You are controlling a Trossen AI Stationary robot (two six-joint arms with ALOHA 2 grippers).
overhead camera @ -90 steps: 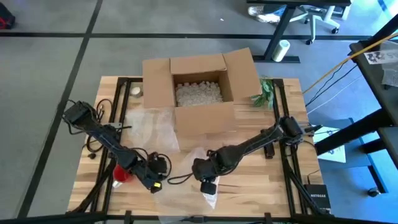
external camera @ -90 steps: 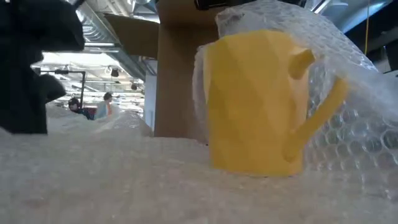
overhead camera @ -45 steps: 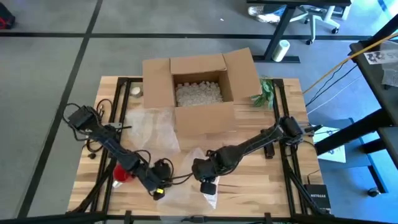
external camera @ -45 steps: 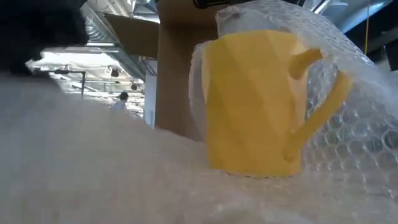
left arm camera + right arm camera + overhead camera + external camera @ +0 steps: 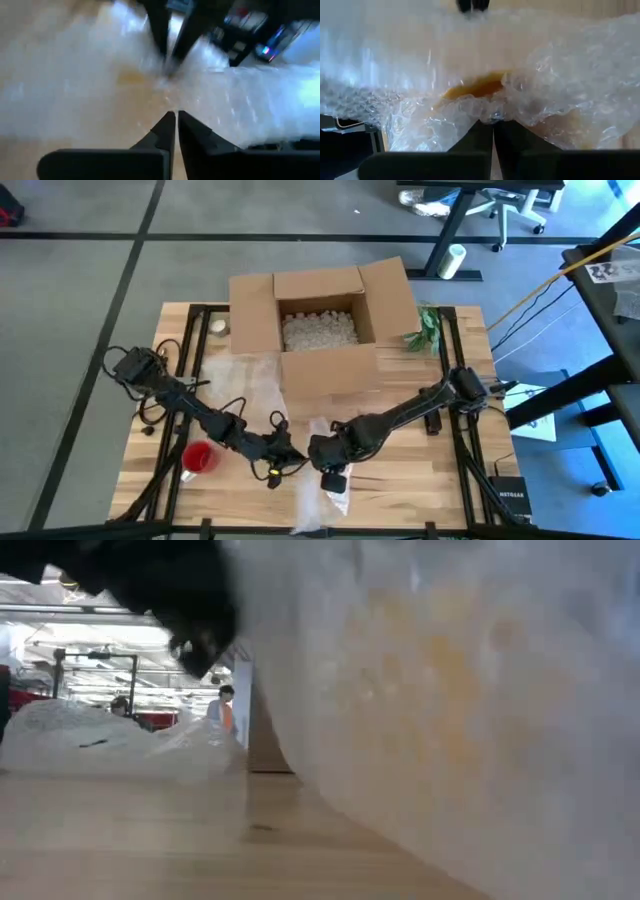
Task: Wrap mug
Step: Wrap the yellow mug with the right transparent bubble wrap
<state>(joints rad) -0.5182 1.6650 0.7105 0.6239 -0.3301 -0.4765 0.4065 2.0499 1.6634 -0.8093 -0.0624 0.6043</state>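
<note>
The yellow mug (image 5: 476, 88) is mostly covered by a sheet of clear bubble wrap (image 5: 450, 690), with part of its rim and inside showing bare through a gap; in the low view the wrap (image 5: 330, 760) slants down to the table. It stands near the table's front edge, mid-width. My left gripper (image 5: 281, 456) is shut on the wrap just left of the mug. My right gripper (image 5: 326, 457) is shut on the wrap at the mug's right. A loose tail of wrap (image 5: 318, 492) lies toward the front edge. My left gripper pinches the bubble wrap between its two shut fingers (image 5: 167, 131), coming level from the table's left. The sheet (image 5: 235, 100) spreads away from the fingertips, raised off the table; edge or fold cannot be told. My right gripper pinches a bunched fold of the bubble wrap (image 5: 492, 116) between its shut fingers, coming from the table's right. The wrap puckers at the fingertips and lies against the mug just beyond them.
An open cardboard box (image 5: 320, 330) filled with packing peanuts stands at the back centre. A second bubble wrap sheet (image 5: 240, 385) lies left of it. A red cup (image 5: 197, 457) stands at the front left, and a green sprig (image 5: 425, 330) lies right of the box.
My left gripper has gone toward the table's right edge, from beside the red cup to the mug, drawing the bubble wrap up and across. In the low view the mug, bare before, is now behind the raised sheet.
</note>
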